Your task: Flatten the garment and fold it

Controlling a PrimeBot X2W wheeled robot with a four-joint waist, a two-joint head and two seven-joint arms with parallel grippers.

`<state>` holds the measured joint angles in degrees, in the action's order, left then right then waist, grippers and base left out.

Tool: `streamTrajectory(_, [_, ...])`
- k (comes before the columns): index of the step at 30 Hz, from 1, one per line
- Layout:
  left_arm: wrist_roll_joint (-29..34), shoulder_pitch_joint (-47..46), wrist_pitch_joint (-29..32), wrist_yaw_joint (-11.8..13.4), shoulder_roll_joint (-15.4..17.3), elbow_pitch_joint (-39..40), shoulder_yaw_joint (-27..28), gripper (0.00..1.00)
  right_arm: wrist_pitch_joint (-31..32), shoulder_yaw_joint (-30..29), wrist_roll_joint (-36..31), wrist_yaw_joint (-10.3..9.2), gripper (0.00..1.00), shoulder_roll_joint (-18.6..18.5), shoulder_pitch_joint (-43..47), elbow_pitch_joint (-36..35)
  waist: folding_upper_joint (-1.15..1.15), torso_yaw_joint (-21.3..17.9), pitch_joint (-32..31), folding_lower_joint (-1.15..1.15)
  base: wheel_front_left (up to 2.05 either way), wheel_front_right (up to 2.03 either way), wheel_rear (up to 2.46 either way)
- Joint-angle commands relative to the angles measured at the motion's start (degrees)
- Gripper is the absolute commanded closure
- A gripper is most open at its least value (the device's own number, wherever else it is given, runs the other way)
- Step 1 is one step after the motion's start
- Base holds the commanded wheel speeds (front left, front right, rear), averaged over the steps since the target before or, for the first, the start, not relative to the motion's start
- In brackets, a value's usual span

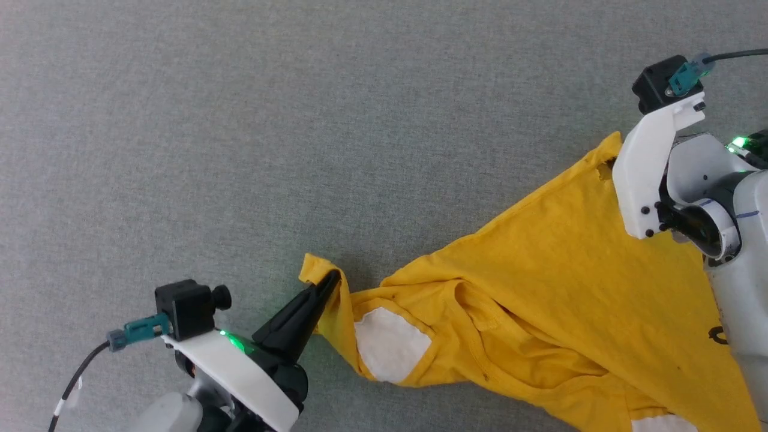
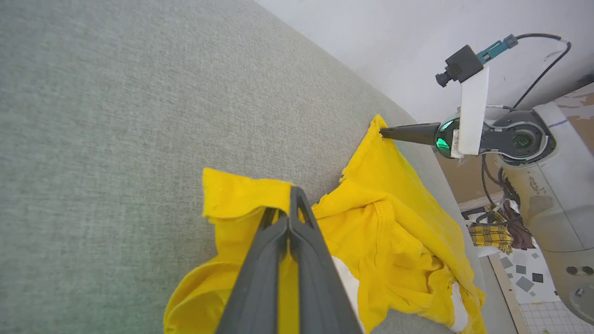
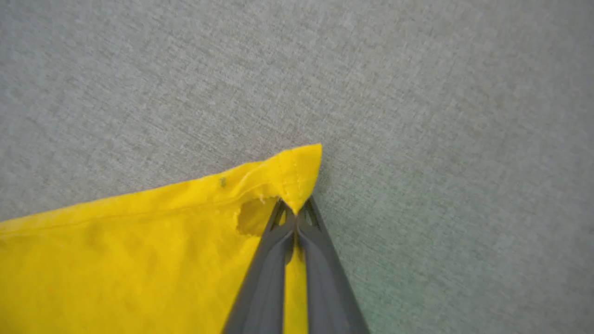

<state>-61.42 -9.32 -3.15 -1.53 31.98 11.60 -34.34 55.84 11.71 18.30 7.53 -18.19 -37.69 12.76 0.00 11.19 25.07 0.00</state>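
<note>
Bright yellow cotton T-shirt (image 1: pixel 540 258) was seen half-stretched and bunched at collar on grey cloth-covered surface (image 1: pixel 240 120), near its edge. Left gripper (image 1: pixel 332 277) was clamped on sleeve end, right gripper (image 3: pixel 295 208) on hem corner. Flattening was judged under way, folding not begun.

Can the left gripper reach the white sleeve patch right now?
Probably, but only after letting go: the left gripper is shut on the garment, and the white patch lies uncovered nearby.
</note>
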Motion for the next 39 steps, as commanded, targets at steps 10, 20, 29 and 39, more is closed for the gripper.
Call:
streamTrajectory(10, [5.5, -6.3, -5.3, 3.4, -0.8, -2.7, 3.9, 1.00, -17.9, -2.7, -2.1, -0.04, 1.00, 1.2, 0.0, 0.7, 0.00, -3.5, -6.6, 0.00, 0.00, 0.00, 0.00])
streamTrajectory(20, [12.7, -24.1, 0.8, 7.8, 0.4, -9.4, 5.1, 1.00, -32.6, -9.7, -6.9, -0.04, 1.00, 6.8, -2.5, 1.6, 0.00, -8.2, -16.4, 0.00, 0.00, 0.00, 0.00])
streamTrajectory(29, [16.8, -47.9, 8.7, 6.8, 0.1, -20.5, 5.6, 1.00, -30.6, -7.6, -6.6, -0.04, 1.00, 10.4, -12.5, 3.3, 0.00, -13.2, -18.6, 0.00, 0.00, 0.00, 0.00])
streamTrajectory(39, [21.6, -72.4, 11.7, 2.4, -0.9, -34.5, 5.0, 1.00, -31.5, -9.3, -11.4, -0.04, 1.00, 14.5, -32.1, 13.3, 0.00, -17.2, -9.5, 0.00, 0.00, 0.00, 0.00])
